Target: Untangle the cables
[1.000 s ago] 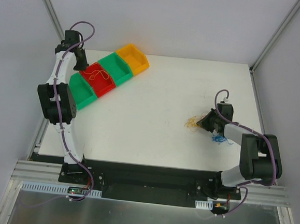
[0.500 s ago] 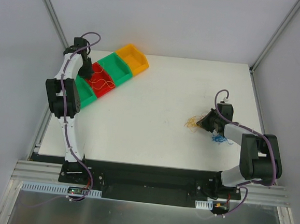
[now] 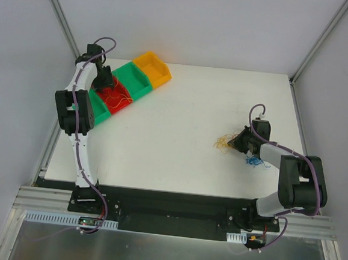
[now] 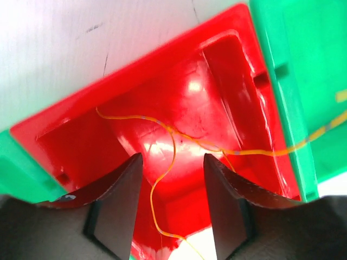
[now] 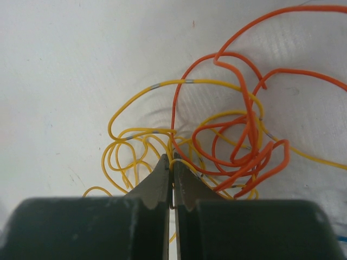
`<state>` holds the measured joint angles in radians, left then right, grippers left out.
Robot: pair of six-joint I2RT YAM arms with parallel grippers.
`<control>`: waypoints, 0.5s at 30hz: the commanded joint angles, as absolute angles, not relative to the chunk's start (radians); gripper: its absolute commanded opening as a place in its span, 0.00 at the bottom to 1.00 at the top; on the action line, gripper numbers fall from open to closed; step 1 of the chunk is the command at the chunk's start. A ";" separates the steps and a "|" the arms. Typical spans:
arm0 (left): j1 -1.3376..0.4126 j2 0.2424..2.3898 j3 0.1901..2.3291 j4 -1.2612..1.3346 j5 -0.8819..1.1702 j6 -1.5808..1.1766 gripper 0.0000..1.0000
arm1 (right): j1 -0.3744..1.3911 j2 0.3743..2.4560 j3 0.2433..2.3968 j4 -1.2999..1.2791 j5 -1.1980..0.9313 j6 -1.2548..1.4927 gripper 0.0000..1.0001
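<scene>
The cables lie in two places. A clump of yellow and orange wires (image 5: 227, 135) rests on the white table, seen as a small tangle (image 3: 223, 143) in the top view, with a few blue wires (image 3: 254, 162) beside the right arm. My right gripper (image 5: 173, 162) is shut on a yellow strand at the clump's near edge. One yellow-orange wire (image 4: 130, 116) lies in the red bin (image 4: 227, 70). My left gripper (image 4: 172, 158) hangs open just above that bin, and the wire runs loosely between its fingers. In the top view the left gripper (image 3: 105, 79) is over the red bin (image 3: 123, 105).
Several bins stand in a diagonal row at the table's far left: a green one (image 3: 100, 113), the red one, another green one (image 3: 138, 82) and an orange one (image 3: 153, 67). The cell's grey walls close in on both sides.
My left arm has come down over the red bin, and its jaws have gone from shut to open. The right arm and the clump have not moved.
</scene>
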<state>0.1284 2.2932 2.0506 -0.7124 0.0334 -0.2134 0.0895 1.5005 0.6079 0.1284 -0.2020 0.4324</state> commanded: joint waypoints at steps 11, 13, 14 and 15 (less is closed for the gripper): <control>0.029 1.931 1.786 -0.700 0.351 -0.039 0.52 | 0.103 1.494 0.635 0.132 -0.224 0.425 0.00; 0.008 1.951 1.786 -0.699 0.339 -0.012 0.52 | 0.103 1.490 0.635 0.133 -0.225 0.425 0.00; 0.003 1.960 1.787 -0.696 0.351 -0.009 0.53 | 0.103 1.486 0.634 0.135 -0.224 0.425 0.00; 0.003 1.977 1.792 -0.692 0.360 0.021 0.54 | 0.103 1.486 0.632 0.135 -0.222 0.425 0.00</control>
